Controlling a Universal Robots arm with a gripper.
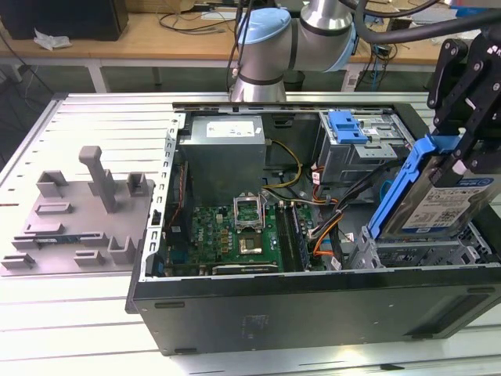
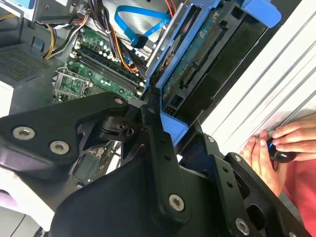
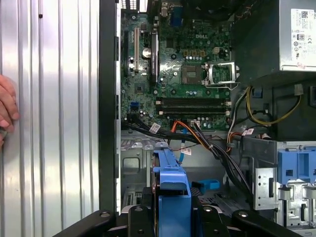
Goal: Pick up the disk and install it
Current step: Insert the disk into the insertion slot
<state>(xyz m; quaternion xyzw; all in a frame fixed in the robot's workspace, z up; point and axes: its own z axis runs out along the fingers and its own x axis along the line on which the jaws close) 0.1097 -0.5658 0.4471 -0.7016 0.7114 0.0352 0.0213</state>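
One gripper (image 1: 468,157) clamps the disk (image 1: 448,202), tilted over the drive cage (image 1: 423,254) at the exterior view's right — the second wrist view adds a person's hand (image 2: 270,148) on the table (image 2: 276,74) — cables (image 1: 327,233) crowd nearby.

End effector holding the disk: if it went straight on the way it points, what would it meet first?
Probably the grey drive cage under the disk that the end effector grips. Black cables run close beside it, and depth is unclear.
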